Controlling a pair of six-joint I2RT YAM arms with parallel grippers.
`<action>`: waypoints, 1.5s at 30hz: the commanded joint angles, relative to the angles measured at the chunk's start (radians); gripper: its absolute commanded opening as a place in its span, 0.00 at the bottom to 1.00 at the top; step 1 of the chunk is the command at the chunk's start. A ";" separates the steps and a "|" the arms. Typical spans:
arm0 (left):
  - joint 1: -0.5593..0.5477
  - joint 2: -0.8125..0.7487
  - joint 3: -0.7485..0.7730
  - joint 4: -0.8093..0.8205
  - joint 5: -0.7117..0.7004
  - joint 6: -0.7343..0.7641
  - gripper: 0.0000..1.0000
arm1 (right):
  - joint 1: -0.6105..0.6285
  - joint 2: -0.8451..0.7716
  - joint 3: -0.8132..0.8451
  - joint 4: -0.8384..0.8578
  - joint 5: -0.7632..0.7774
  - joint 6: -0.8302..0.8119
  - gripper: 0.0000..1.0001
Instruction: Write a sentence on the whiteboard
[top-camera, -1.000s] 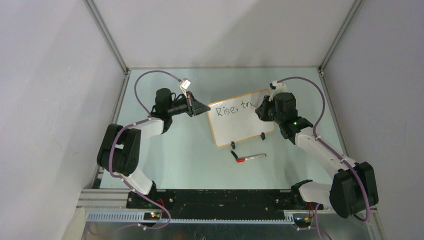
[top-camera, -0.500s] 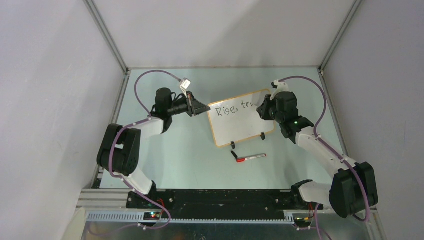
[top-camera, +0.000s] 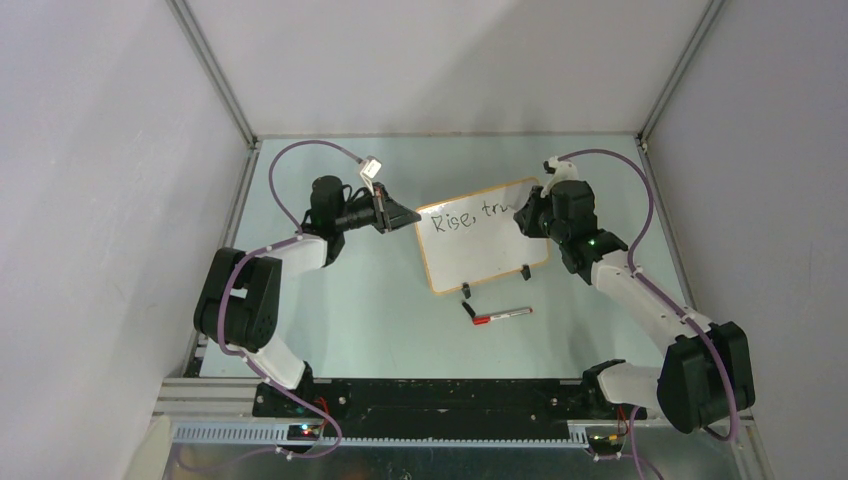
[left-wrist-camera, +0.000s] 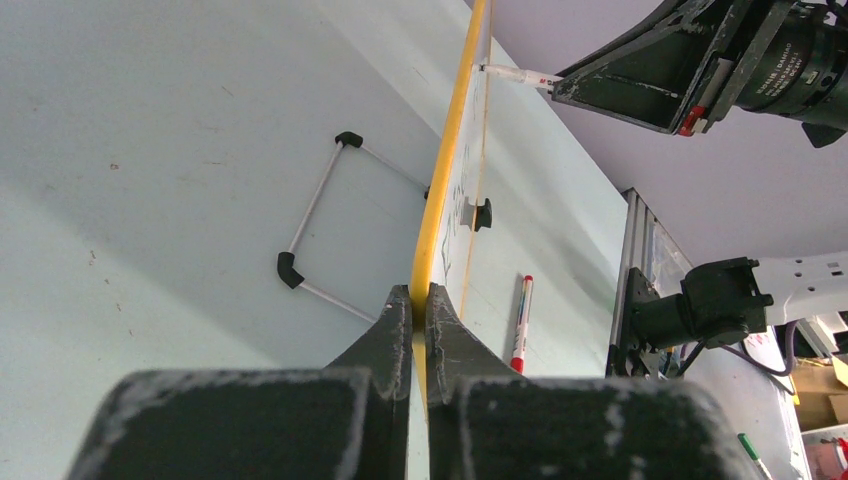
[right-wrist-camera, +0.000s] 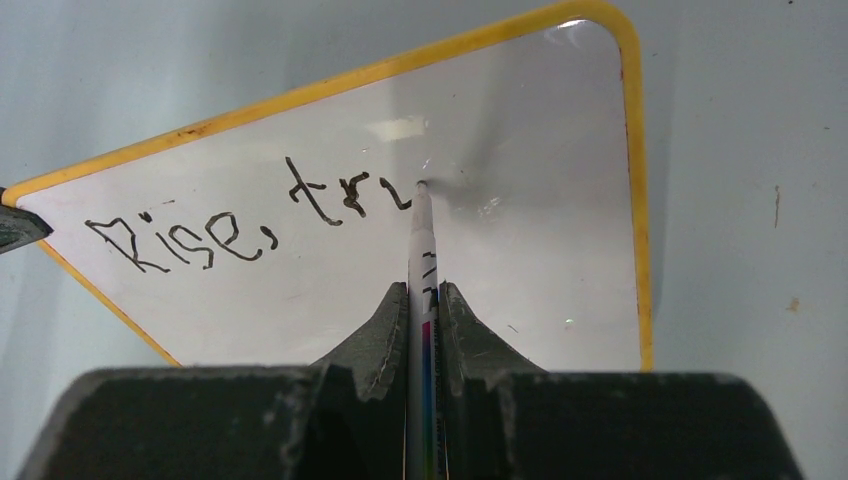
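Observation:
The whiteboard (top-camera: 480, 250), white with a yellow-orange frame, lies in the middle of the table. My left gripper (top-camera: 415, 217) is shut on the frame's left edge; in the left wrist view the frame (left-wrist-camera: 445, 170) runs edge-on out of that gripper (left-wrist-camera: 420, 300). My right gripper (right-wrist-camera: 424, 290) is shut on a white marker (right-wrist-camera: 421, 235), over the board's upper right (top-camera: 522, 218). The marker's tip touches the white surface (right-wrist-camera: 540, 270). The sentence (right-wrist-camera: 250, 220) reads "Rise, tr" plus one short curved stroke that ends at the tip.
A second marker with a red cap (top-camera: 503, 315) lies on the table just in front of the board, beside its two black clip feet (top-camera: 526, 271). A thin wire stand with black elbows (left-wrist-camera: 315, 215) lies beyond the frame. Grey walls close in left, right and back.
My right gripper has shifted slightly to the right along the top line with the marker, uncovering a little more writing. The left gripper and the board have not moved.

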 joint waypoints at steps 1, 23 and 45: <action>0.002 -0.014 0.031 -0.015 -0.012 0.047 0.03 | -0.007 0.017 0.050 0.022 0.017 -0.002 0.00; 0.002 -0.013 0.032 -0.014 -0.006 0.048 0.03 | -0.010 0.037 0.073 0.007 -0.018 0.000 0.00; 0.001 -0.016 0.033 -0.019 -0.007 0.050 0.03 | -0.010 0.026 0.048 -0.032 -0.018 -0.002 0.00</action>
